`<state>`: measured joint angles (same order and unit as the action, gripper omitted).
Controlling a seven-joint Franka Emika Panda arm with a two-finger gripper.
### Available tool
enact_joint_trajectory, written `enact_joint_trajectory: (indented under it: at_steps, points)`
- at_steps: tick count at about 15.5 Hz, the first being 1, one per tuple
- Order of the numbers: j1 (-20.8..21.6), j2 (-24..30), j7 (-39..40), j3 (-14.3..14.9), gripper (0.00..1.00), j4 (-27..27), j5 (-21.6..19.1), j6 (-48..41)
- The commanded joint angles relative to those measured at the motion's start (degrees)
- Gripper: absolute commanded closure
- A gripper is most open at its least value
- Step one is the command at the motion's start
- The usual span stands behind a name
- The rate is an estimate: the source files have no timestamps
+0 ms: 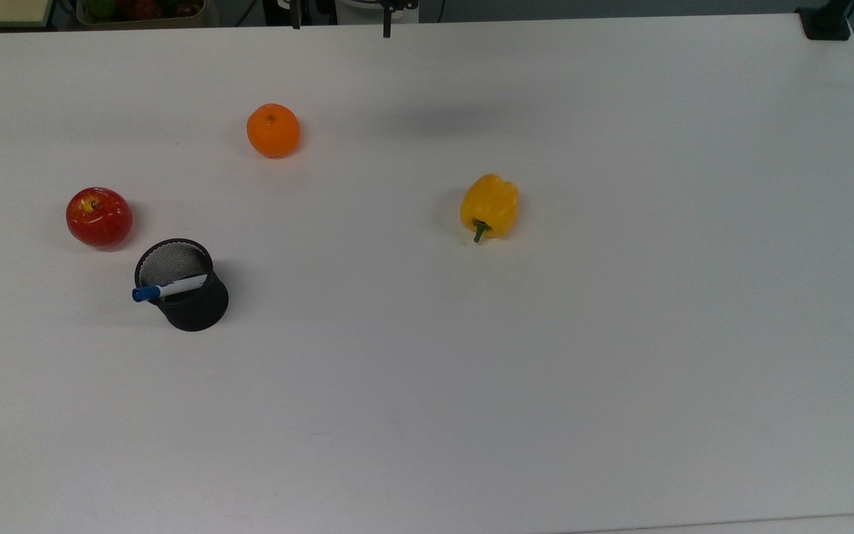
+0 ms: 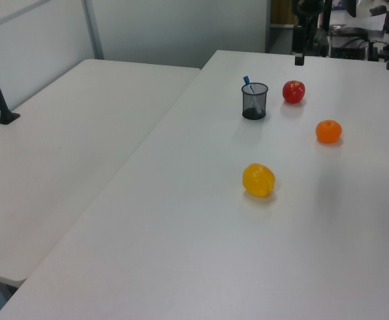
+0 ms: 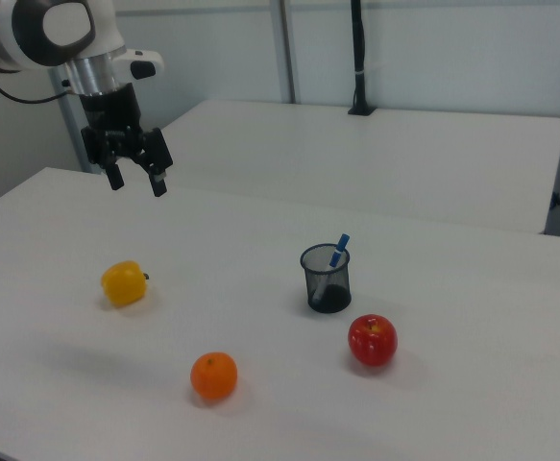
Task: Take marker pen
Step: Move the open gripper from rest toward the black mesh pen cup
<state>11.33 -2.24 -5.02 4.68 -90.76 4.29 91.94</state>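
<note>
Surface: a wide white table (image 1: pixel 620 371), with a second white table beside it in the left view and a grey wall behind.
Landmark: the black mesh pen cup (image 1: pixel 182 285) stands upright on the table.
Marker: the slim white-barrelled marker pen with a blue cap (image 1: pixel 167 288) leans inside the cup, cap end poking over the rim.
Neighbours: a red apple (image 1: pixel 98 216) sits just beside the cup; a round orange (image 1: pixel 273 130) lies farther off; a yellow bell pepper (image 1: pixel 489 206) is well apart from the cup.
Gripper: the black two-finger gripper (image 3: pixel 135 179) hangs high above the table, well apart from the cup, fingers spread and empty.
Handling: likely light, stiff and smooth; the round barrel could slip. Best hold looks like the exposed capped end above the rim, lifting along its lean so the light cup does not tip.
View difference: the right view shows the jaws apart and the marker's tilt; the top view shows which way the cap points across the rim.
</note>
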Motion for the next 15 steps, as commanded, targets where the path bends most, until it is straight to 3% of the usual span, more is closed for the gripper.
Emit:
enact_joint_trajectory:
  at_steps: [1,8,15]
  points:
    - [0.0,0.6,1.8,0.9,0.0,-0.6,0.2,-0.5]
    - [-7.3,-0.7,6.2,1.0,0.0,0.1,0.0,3.1]
    - [-13.5,-7.1,6.3,1.1,0.0,0.2,0.0,20.4]
